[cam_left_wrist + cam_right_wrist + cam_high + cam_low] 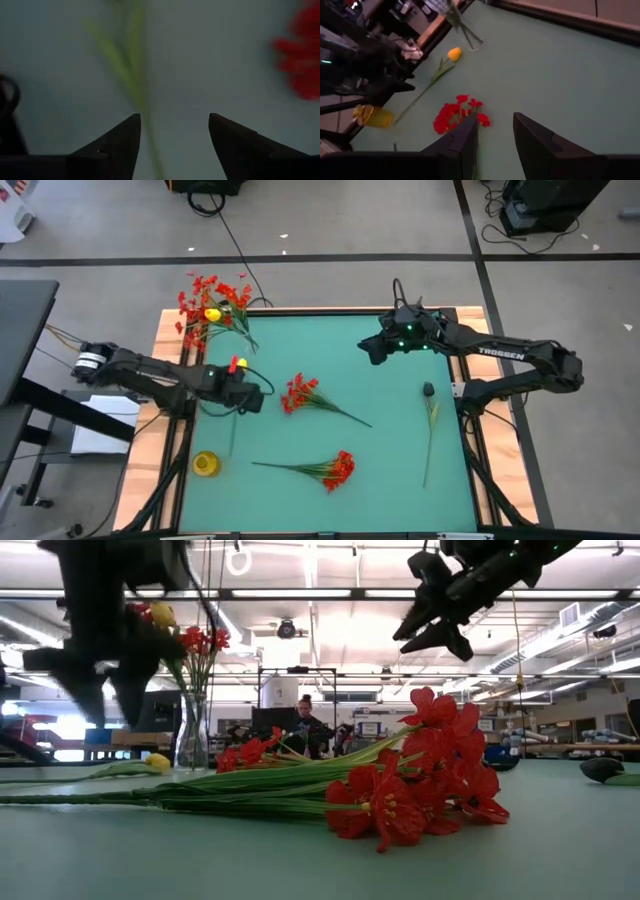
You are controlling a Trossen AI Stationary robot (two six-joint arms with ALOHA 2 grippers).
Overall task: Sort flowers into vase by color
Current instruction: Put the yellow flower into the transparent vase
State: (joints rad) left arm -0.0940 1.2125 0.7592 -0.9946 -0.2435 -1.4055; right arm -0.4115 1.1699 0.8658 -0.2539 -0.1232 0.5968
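From above, my left gripper [255, 395] hangs over the left part of the green table [400, 480], and the yellow tulip [238, 364] lies just beside it, its stem passing under my fingers. The glass vase [243, 330] stands beyond this gripper, at the far left corner, and it holds red flowers and one yellow bud. A small yellow cup [205, 464] stands on the near side of it. One red spray [300, 394] lies between my two grippers, a second red spray [338, 470] lies nearer the front edge. My right gripper [372, 348] waits at the far side; a dark bud on a stem [429, 391] lies beside this arm.

From the table level, the vase [192, 735] holds red and yellow blossoms, and the near spray [420, 780] fills the front.

In my left wrist view, my fingers [122, 137] are apart and the green stem [137, 95] runs between them, not gripped.

In my right wrist view, my fingers [465, 142] are apart and hold nothing; the tulip [453, 53] lies ahead near the vase foot [470, 42].
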